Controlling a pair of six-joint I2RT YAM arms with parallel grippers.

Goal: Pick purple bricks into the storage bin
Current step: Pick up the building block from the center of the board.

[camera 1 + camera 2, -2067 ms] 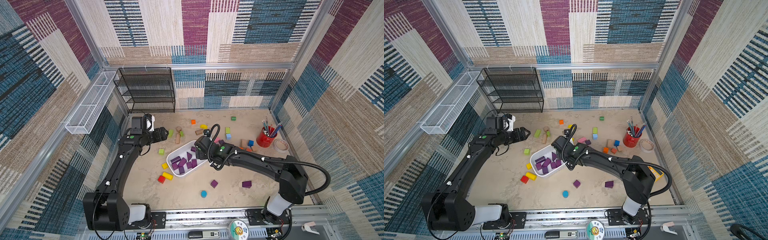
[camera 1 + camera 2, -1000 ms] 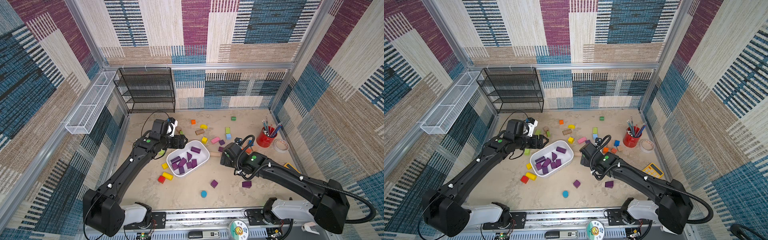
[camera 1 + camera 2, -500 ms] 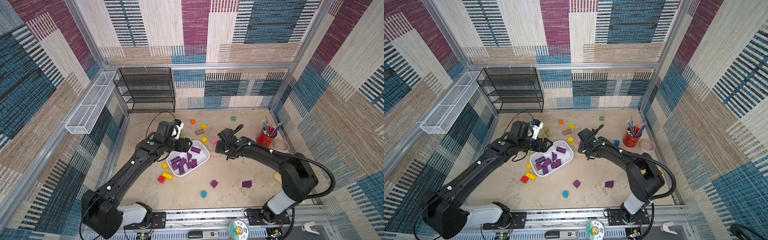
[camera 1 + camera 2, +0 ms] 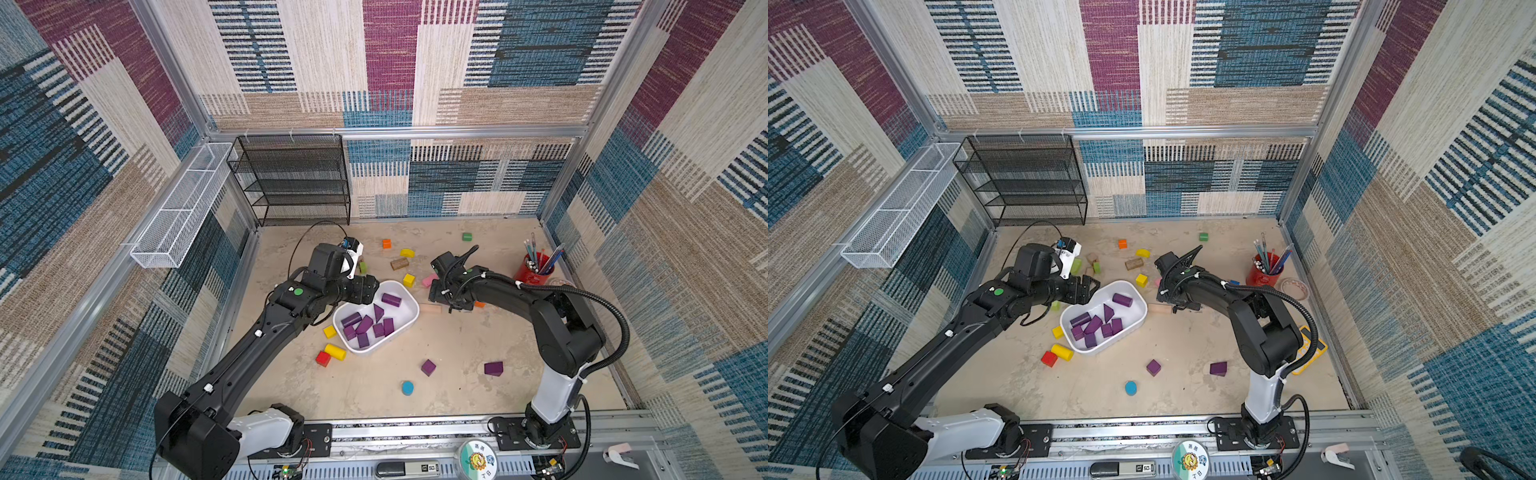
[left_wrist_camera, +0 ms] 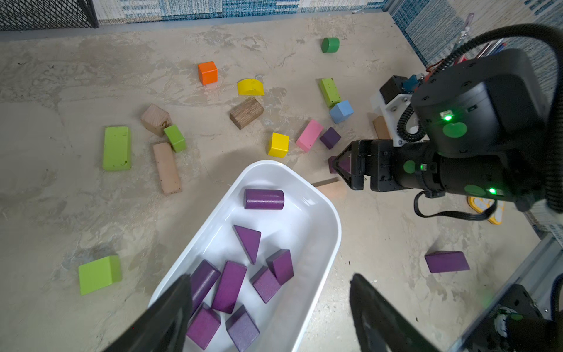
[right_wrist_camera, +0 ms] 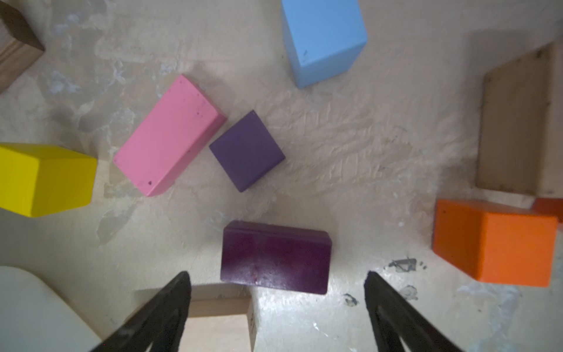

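The white storage bin (image 4: pixel 405 309) (image 5: pixel 332 219) sits mid-table with several purple bricks (image 4: pixel 365 325) inside. My left gripper (image 4: pixel 370 291) (image 5: pixel 269 279) hangs open over the bin's back-left end, holding nothing. My right gripper (image 4: pixel 451 305) (image 6: pixel 277 274) points down, open, right of the bin. A purple oblong brick (image 6: pixel 275 257) lies on the table just ahead of the gap between its fingertips. A small purple cube (image 6: pixel 246 151) rests beyond it against the pink bar (image 6: pixel 169 137). Two more purple bricks (image 4: pixel 428 367) (image 4: pixel 493 368) lie near the front.
Round the right gripper lie a yellow cube (image 6: pixel 45 179), light blue block (image 6: pixel 324 39), orange cube (image 6: pixel 493 243) and plain wooden bar (image 4: pixel 430 308). A red pencil cup (image 4: pixel 536 272) stands at right, a black mesh rack (image 4: pixel 295 183) at the back left.
My right arm has folded up and its gripper has shifted right and down towards the purple oblong brick. My left gripper has moved right, over the bin's end. Both stay open.
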